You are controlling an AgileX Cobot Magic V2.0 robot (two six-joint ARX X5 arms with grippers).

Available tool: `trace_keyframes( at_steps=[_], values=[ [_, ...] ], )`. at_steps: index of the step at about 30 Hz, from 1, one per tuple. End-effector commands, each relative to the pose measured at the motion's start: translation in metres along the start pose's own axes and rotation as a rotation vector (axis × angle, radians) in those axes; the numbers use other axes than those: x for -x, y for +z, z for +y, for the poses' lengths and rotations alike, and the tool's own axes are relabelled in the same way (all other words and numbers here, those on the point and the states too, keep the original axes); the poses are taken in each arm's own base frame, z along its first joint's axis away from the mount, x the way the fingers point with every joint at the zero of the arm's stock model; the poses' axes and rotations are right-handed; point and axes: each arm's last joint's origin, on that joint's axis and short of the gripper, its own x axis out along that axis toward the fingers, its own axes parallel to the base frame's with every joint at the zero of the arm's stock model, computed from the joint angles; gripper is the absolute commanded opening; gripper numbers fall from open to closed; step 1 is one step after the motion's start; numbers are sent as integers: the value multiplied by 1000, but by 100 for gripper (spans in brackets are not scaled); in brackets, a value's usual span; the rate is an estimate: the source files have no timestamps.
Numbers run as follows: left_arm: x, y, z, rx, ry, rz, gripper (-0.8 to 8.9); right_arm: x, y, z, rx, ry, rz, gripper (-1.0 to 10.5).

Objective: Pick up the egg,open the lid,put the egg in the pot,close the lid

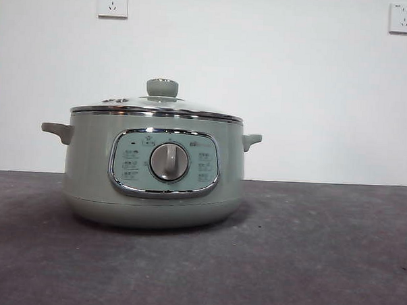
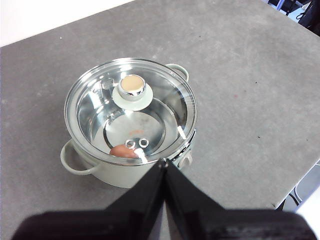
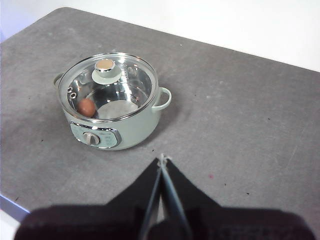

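The left gripper (image 2: 164,162), a pair of black jaws, is hanging high above the table with its tips pressed together and nothing between them, near the large round sage-green electric pot (image 2: 122,172) on the side of its control panel. The right gripper (image 3: 162,159), black as well, is hovering with its jaws closed tip to tip, gripping nothing, well apart from the pot and also raised above the table.

The pot is sitting upright on the grey table (image 1: 321,252), its chrome-framed control panel (image 1: 164,163) with the central dial facing the front camera, and its two small side handles are sticking out to either side. The round domed glass lid with a shiny chrome rim (image 2: 165,92) is resting flat on the pot's rim, closing it, and the lid's sage-green knob (image 1: 162,88) is standing at its centre. The small brown-orange oval egg (image 3: 87,107) is lying inside the pot, showing through the glass, on the steel floor close to the wall on the control-panel side. Two white wall sockets (image 1: 113,1) are showing on the white wall behind the pot.
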Motion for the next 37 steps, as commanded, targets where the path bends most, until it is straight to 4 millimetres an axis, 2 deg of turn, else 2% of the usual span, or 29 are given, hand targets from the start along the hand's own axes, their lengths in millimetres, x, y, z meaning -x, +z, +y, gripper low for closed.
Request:
trace_keyframes(
  at_steps=[1, 7, 10, 14, 16, 18, 22, 25, 29, 37],
  values=[
    [-5, 2, 1, 7, -3, 13, -4, -2, -3, 0, -9, -5, 30, 2],
    [-22, 9, 4, -19, 4, 33, -4, -2, -3, 0, -9, -5, 30, 2],
    [-25, 18, 7, -69, 26, -53, -4, -2, -3, 0, -9, -5, 30, 2],
    [-4, 32, 16, -199, 122, -315, -4, -2, -3, 0, -9, -5, 30, 2],
    [6, 32, 21, -230, 153, -419, -4, -2, -3, 0, -9, -5, 30, 2],
    [13, 23, 27, -249, 168, -519, -4, -2, -3, 0, -9, -5, 30, 2],
    [6, -15, 41, -247, 270, -592, -4, -3, -2, 0, -8, -4, 34, 2],
    [-8, -54, 50, -213, 402, -591, -4, -4, -2, 0, -8, -5, 38, 2],
    [-32, -109, 57, -178, 519, -585, -4, -6, -1, 0, -7, -5, 42, 2],
    [-79, -198, 60, -79, 593, -558, -4, -10, 1, 1, -6, -5, 55, 2]
  ],
)
